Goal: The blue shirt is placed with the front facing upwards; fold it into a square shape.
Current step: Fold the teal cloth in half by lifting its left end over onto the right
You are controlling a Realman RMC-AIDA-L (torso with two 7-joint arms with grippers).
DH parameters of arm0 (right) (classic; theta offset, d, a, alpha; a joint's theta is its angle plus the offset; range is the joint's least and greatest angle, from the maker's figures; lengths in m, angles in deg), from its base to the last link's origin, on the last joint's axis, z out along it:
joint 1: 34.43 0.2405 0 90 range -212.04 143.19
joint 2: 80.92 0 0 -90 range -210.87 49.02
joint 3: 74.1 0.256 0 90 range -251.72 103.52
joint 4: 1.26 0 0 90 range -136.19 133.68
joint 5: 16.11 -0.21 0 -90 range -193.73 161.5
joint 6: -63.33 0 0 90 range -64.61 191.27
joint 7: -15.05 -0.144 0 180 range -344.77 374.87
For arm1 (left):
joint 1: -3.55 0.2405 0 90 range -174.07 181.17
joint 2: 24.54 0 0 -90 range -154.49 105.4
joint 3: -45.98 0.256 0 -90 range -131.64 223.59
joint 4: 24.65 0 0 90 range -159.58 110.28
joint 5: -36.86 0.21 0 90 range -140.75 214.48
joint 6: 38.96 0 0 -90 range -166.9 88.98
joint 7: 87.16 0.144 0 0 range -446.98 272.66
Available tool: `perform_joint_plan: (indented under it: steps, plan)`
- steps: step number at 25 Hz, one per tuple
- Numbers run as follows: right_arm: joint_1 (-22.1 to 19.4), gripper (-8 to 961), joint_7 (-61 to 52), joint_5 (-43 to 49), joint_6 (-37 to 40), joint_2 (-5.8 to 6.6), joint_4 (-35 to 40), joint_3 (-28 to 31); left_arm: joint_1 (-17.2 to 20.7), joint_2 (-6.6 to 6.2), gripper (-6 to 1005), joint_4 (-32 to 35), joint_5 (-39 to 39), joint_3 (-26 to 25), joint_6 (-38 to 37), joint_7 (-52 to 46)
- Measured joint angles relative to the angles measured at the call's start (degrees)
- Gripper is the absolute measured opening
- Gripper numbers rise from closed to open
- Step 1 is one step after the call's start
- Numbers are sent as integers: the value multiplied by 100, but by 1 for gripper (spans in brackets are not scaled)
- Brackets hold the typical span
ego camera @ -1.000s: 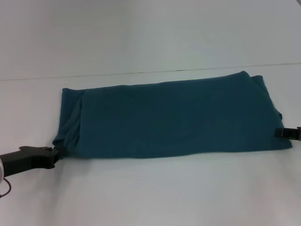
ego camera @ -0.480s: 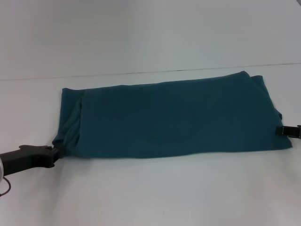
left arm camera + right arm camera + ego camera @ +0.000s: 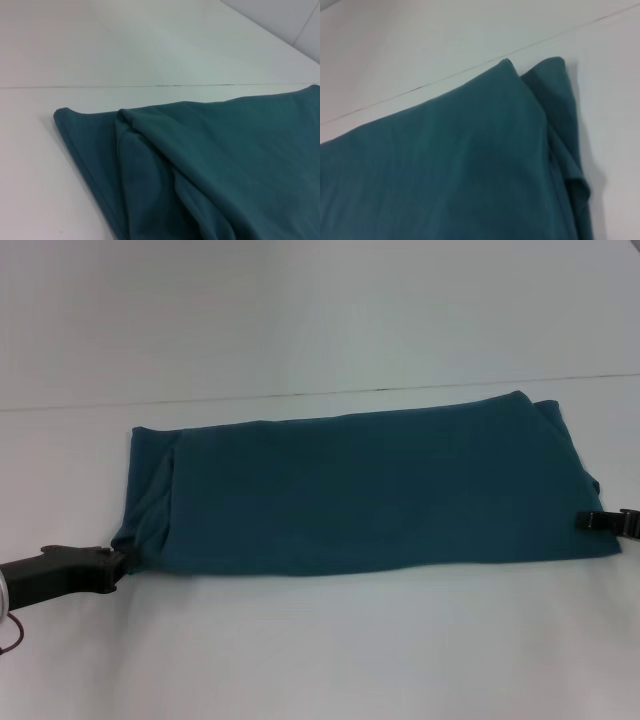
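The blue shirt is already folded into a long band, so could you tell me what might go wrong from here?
1. The left gripper and right gripper meet the blue shirt only at its near corners, so a corner could slip away.
2. Loose layers bunch at both ends, as both wrist views show, and may crease or shift in the next fold.
3. The band is long, so an uneven fold would miss a square.

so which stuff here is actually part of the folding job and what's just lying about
Part of the job:
- dark teal-blue cotton shirt, already folded into a long band
- left hand at its near left corner
- right hand at its right edge

Just there:
- plain white table; nothing else lies on it
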Motion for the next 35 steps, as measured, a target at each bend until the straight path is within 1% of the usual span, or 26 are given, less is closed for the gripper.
perform_joint_plan:
  steps: [11, 18, 22, 25, 30, 35]
  plan:
    - [37, 552, 32, -35, 121, 2, -60, -5, -20, -8, 76, 12, 0, 0, 18, 0]
    - [25, 446, 66, -50, 164, 3, -34, 31, -26, -8, 80, -12, 0, 0, 28, 0]
    - [-17, 386, 70, -104, 186, 25, -24, 55, -25, -8, 82, -20, 0, 0, 27, 0]
    - [-32, 140, 70, -112, 206, 36, -23, 56, -15, -8, 84, -22, 0, 0, 27, 0]
    - [-71, 4, 92, -124, 214, 46, -23, 57, -4, 0, 87, -12, 0, -11, 32, 0]
    - [-199, 3, 192, -305, 305, 60, -23, 64, 31, 1, 89, 9, 0, -44, 20, 0]
